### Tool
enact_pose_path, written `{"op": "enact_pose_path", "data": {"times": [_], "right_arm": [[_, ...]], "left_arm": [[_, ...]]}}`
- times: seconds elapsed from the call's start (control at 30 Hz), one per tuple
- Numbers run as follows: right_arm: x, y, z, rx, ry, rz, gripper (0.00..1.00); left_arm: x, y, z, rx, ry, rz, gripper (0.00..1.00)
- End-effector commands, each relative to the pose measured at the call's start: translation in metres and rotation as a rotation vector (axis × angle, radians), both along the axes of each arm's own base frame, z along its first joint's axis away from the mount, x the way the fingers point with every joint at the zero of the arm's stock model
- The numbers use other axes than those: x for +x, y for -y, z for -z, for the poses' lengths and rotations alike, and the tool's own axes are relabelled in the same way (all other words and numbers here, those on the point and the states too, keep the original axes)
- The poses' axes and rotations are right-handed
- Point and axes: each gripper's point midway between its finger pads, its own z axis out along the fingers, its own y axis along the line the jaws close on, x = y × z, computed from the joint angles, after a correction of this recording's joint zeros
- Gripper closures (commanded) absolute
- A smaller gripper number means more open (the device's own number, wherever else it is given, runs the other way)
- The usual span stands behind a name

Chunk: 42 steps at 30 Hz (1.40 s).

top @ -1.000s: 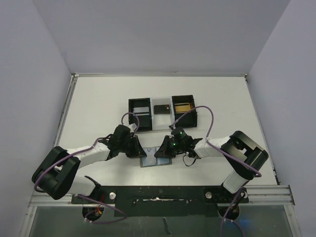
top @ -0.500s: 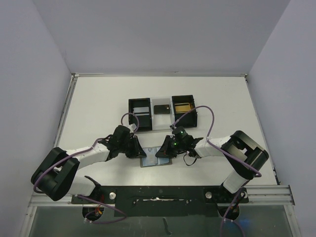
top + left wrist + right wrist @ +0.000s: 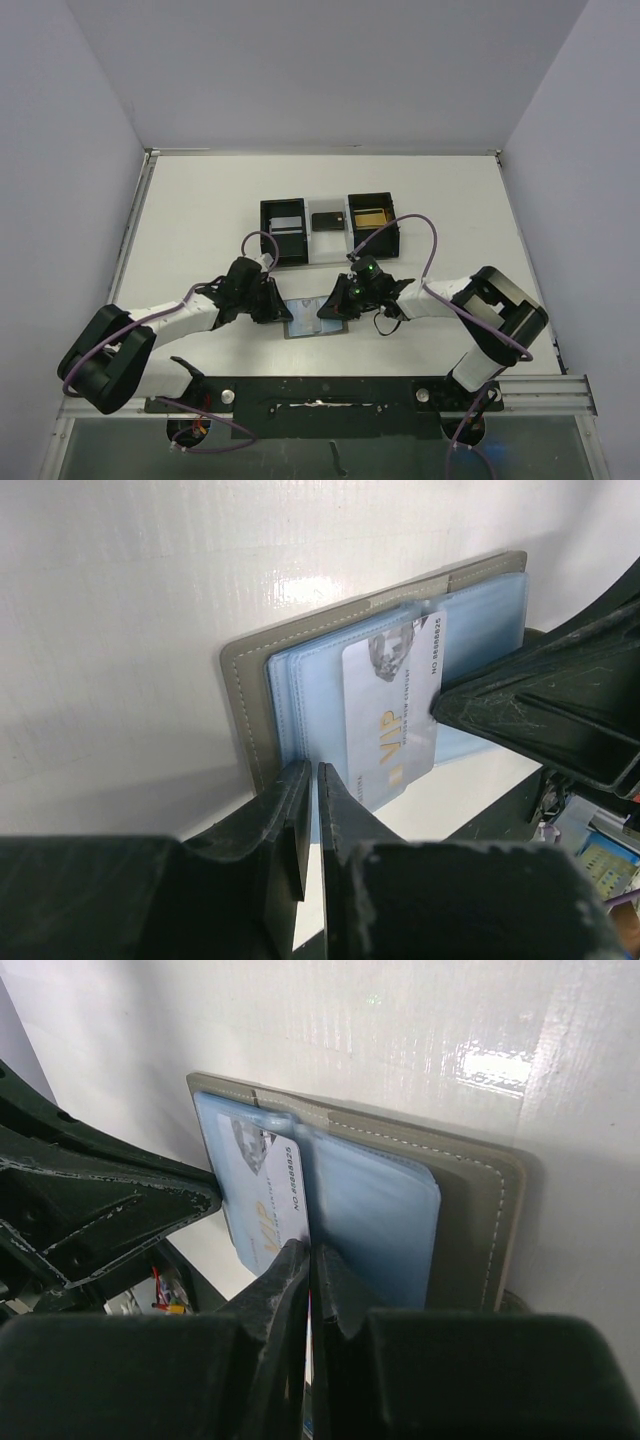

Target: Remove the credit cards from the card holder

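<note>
**Item 1.** White flat table (image 3: 200, 230), filling the middle of the overhead view.

**Item 2.** Black plastic three-compartment tray (image 3: 284, 205), upper centre of the overhead view, well apart from the work.

**Item 3.** Small flat grey folding card holder (image 3: 245, 710) with pale-blue pocket panels.
- Lies open on the table, lower centre of the overhead view, between the two claws.
- Judged light, soft and floppy. It is likely to slide or lift with a card unless it is pinned at its outer edge.

**Item 4.** Thin whitish plastic credit card (image 3: 392, 715), printed "VIP".
- Sits partly out of a pocket, one long side projecting toward the holder's fold.
- Judged stiff, light and slick. It is best pinched at the exposed long side and drawn straight out of the pocket.

**Item 5.** Left gripper (image 3: 311, 772).
- The jaws are almost together, leaving only a slit, at the holder's edge.
- It appears to nip the cover and pocket layers, though this is not certain.

**Item 6.** Right gripper (image 3: 308, 1250). The jaws are fully together, apparently at the middle of the card's exposed long edge.

**Views.**
- The overhead view gives placement only; the claws hide only the two sides of the holder there.
- The left wrist view shows the card's print and how far it projects.
- The right wrist view shows the second panel and the stitched cover.
- Whether the pockets hold further cards cannot be told.
</note>
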Motion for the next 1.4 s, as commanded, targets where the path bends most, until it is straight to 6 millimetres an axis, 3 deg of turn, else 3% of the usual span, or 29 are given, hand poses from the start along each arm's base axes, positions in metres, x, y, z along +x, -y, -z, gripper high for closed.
{"op": "enact_pose_path", "data": {"times": [0.0, 0.33, 0.53, 0.7, 0.83, 1.13, 1.37], "right_arm": [[0.003, 0.000, -0.013, 0.026, 0.032, 0.000, 1.00], [0.010, -0.001, -0.022, 0.031, 0.048, 0.002, 0.94], [0.014, -0.011, -0.023, 0.061, 0.042, -0.009, 0.77], [0.014, -0.013, -0.018, 0.066, 0.031, -0.012, 0.72], [0.014, -0.012, -0.014, 0.062, 0.028, 0.000, 0.74], [0.014, -0.001, -0.010, 0.012, 0.036, 0.028, 0.93], [0.014, 0.006, -0.009, -0.022, 0.043, 0.038, 0.95]], "left_arm": [[-0.002, -0.008, 0.006, 0.052, 0.002, 0.001, 0.92], [0.006, -0.001, 0.001, 0.053, 0.009, 0.027, 0.92], [0.004, -0.001, 0.003, 0.051, 0.000, 0.033, 0.92], [0.002, -0.001, 0.003, 0.046, -0.002, 0.033, 0.92], [0.002, -0.001, 0.002, 0.044, 0.001, 0.034, 0.92], [0.006, -0.002, -0.004, 0.044, 0.021, 0.018, 0.90], [0.014, 0.005, -0.020, 0.011, 0.052, 0.004, 0.84]]}}
